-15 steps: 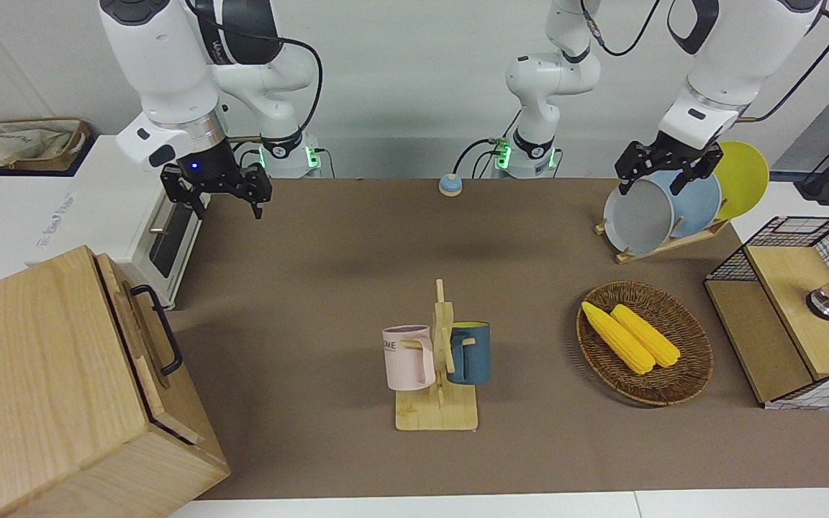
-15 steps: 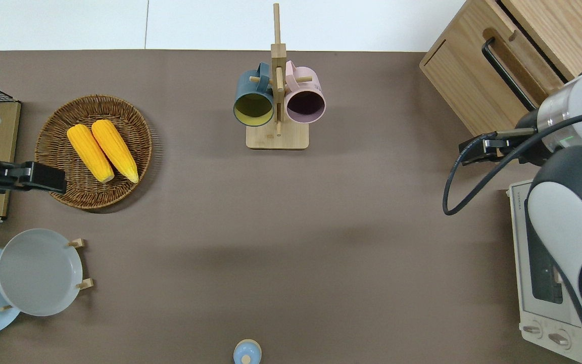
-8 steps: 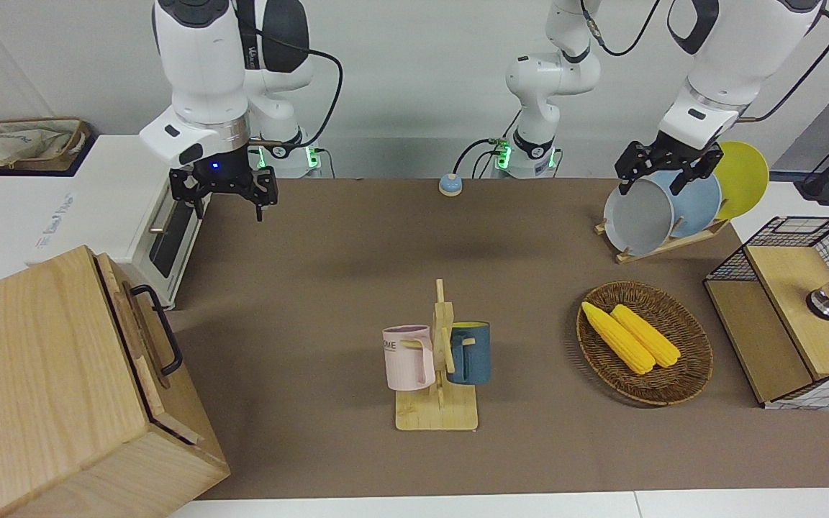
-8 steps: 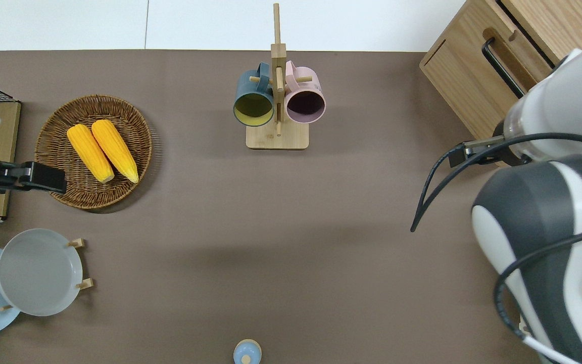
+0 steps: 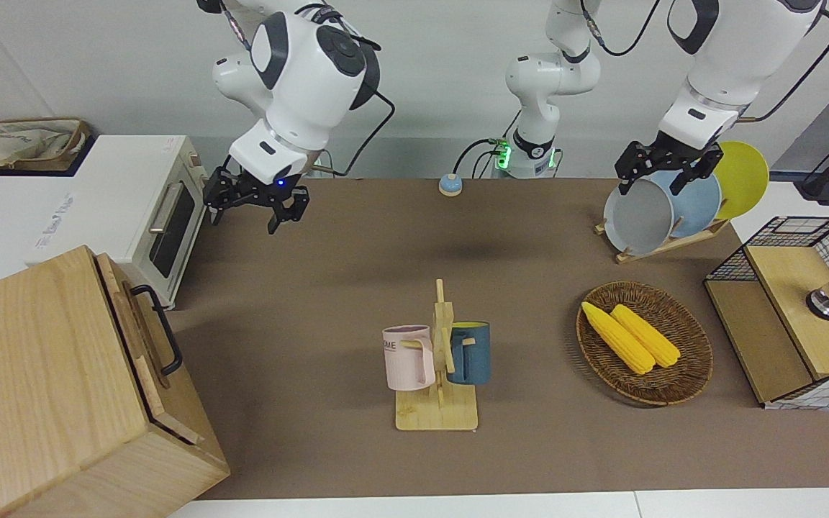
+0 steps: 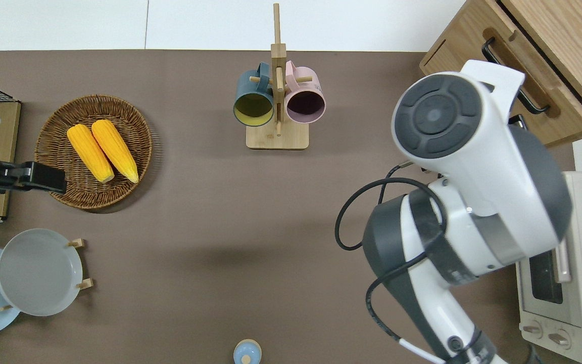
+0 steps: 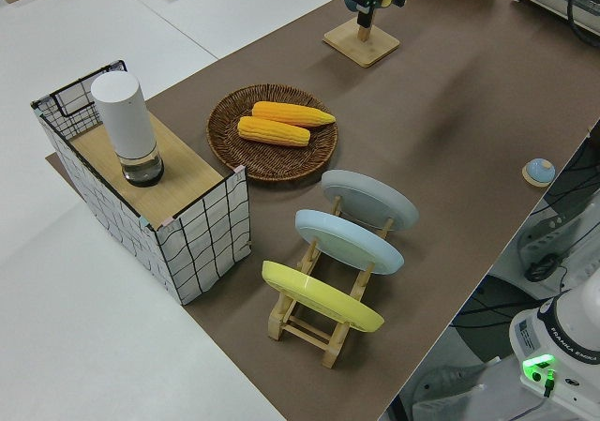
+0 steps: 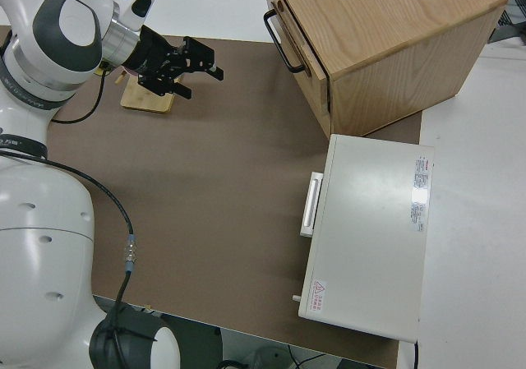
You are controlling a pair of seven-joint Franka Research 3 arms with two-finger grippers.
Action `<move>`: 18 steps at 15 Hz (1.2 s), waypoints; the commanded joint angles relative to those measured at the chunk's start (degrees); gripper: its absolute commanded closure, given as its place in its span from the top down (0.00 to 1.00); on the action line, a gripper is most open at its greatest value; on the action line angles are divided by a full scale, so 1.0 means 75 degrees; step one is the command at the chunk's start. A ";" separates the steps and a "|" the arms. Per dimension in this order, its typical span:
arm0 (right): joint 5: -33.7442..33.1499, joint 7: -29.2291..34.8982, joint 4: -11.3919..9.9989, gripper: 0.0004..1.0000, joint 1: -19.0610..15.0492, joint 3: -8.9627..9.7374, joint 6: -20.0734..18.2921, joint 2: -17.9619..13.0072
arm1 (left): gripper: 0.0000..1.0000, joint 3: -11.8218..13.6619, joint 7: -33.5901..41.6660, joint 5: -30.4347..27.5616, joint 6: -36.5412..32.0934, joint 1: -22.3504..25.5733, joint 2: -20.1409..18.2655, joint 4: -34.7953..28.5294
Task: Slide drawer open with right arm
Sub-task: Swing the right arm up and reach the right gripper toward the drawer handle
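The drawer [image 5: 142,344] is in the big wooden box [image 5: 47,374] at the right arm's end of the table. Its black loop handle [image 5: 161,328] faces the table middle and also shows in the overhead view [image 6: 514,77] and the right side view [image 8: 283,44]. My right gripper [image 5: 242,216] is open and empty, in the air over the brown mat between the toaster oven and the mug rack, well apart from the handle. It also shows in the right side view [image 8: 202,78]; in the overhead view the arm hides it. The left arm [image 5: 663,169] is parked.
A white toaster oven [image 5: 134,208] stands beside the box, nearer to the robots. A mug rack [image 5: 437,360] with two mugs stands mid-table. A basket with corn [image 5: 645,342], a plate rack [image 5: 663,208] and a wire-mesh box [image 5: 796,316] are at the left arm's end.
The right arm has swung away from the toaster oven toward the table middle, and its wrist has turned. The drawer and the left arm have not moved.
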 commanded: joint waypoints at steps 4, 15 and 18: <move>-0.2332 0.0599 -0.0273 0.98 0.0695 0.0027 -0.0589 0.0669 | 0.99 -0.0054 0.0074 0.0131 -0.0150 0.0041 0.0087 0.0198; -0.6048 0.1936 -0.1750 0.99 0.0942 0.0051 0.0031 0.1185 | 0.99 -0.0054 0.0074 0.0131 -0.0150 0.0041 0.0087 0.0198; -0.6611 0.2006 -0.1774 0.99 0.0848 0.0039 0.0382 0.1256 | 0.99 -0.0054 0.0074 0.0131 -0.0150 0.0041 0.0087 0.0199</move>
